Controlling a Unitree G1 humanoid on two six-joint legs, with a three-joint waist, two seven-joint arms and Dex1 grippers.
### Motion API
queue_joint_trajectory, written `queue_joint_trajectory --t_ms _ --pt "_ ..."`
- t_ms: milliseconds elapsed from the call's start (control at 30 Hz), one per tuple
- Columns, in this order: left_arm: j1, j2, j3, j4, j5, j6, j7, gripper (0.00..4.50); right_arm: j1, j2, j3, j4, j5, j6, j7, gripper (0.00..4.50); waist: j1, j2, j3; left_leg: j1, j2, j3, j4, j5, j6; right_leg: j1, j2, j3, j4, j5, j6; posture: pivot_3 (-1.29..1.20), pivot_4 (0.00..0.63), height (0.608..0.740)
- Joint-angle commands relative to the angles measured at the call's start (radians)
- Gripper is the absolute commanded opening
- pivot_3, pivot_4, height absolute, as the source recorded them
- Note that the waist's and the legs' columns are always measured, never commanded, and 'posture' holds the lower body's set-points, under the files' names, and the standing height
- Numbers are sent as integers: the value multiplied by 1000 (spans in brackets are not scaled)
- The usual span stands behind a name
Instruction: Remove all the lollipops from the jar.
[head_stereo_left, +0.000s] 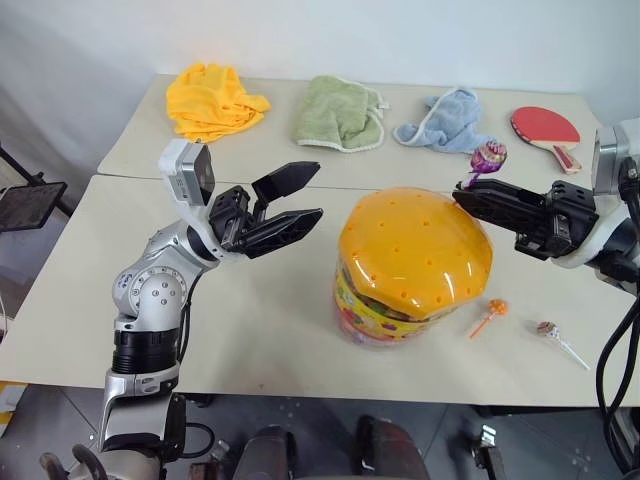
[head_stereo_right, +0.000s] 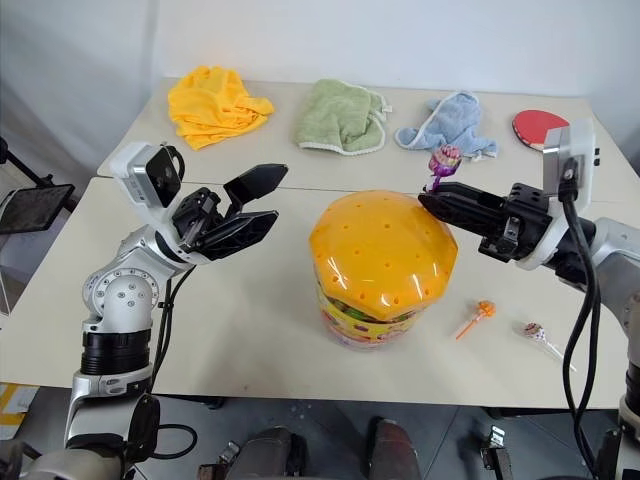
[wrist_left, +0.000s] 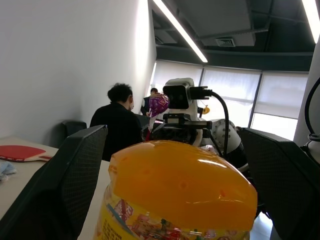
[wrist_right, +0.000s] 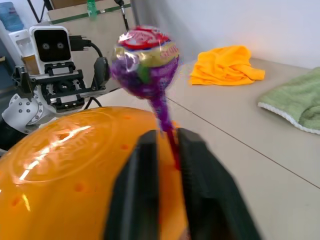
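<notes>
The right gripper (head_stereo_left: 468, 190) is clamped on the purple lollipop's (head_stereo_left: 488, 157) stick above the jar's (head_stereo_left: 413, 262) far right edge; two lollipops (head_stereo_left: 489, 315) lie on the desk (head_stereo_left: 260, 330). The left gripper (head_stereo_left: 303, 195) hangs open left. The thin stick could slip if tilted.

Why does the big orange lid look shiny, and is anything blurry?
Left wrist view: ceiling strip lights glare on the orange lid. Right wrist view: white glints on the lid too; the right gripper blurs near the lens, while the purple lollipop stays fairly sharp.
</notes>
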Motion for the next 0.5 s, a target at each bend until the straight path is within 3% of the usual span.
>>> queue_joint_trajectory --t_ms 33,200,267,333,500 --pt "2 1 10 -31 -6 -11 -2 4500 -29 24 -45 -8 22 -34 -5 58 -1 0 0 0 0 0 0 0 0 0 0 0 0 0 0 0 150 740" --pt "1 0 24 -35 -21 -11 0 4500 -32 36 -210 54 174 -11 -71 58 4 0 0 -1 0 0 0 0 0 0 0 0 0 0 0 0 150 740" --pt "1 0 41 -45 -53 5 3 4500 -4 3 -272 84 166 -3 -82 58 6 0 0 -2 0 -2 1 0 0 0 0 -1 0 0 0 0 150 740" --pt "3 0 56 -53 -82 21 6 4500 47 -44 -325 114 130 5 -56 58 6 0 0 -5 -1 -2 1 0 0 -2 -1 -2 -1 0 1 0 150 740" --pt "17 32 41 -86 -79 26 -42 4500 341 -185 -395 230 -136 -18 57 58 6 0 0 -5 0 -3 1 0 0 -1 -1 -3 -2 1 1 0 150 740"
